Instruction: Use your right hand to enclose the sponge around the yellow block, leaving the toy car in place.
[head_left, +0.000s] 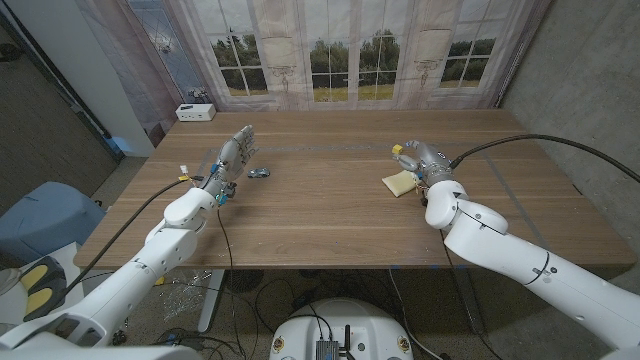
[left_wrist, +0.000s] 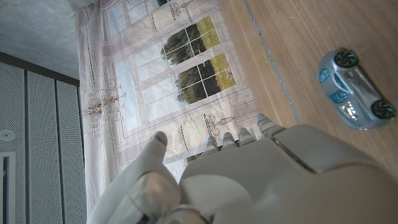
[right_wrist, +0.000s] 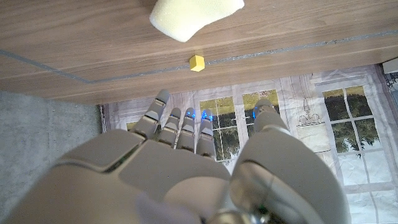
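Your left hand hovers edge-down at about nine o'clock above the wooden counter, fingers straight and a little apart, holding nothing. Just to its right sits the toy car, a small rounded silver-blue shell with teal wheel hubs, glossy like moulded plastic. No lettering on it can be read. A white box lies at the far left corner, near eleven o'clock; its markings are too small to tell. At three o'clock the sponge lies flat, pale yellow, soft-edged and finely porous. Your right hand hovers just beyond it, fingers extended and parted, empty. The yellow block, a small smooth cube, rests near the sponge, not touching it.
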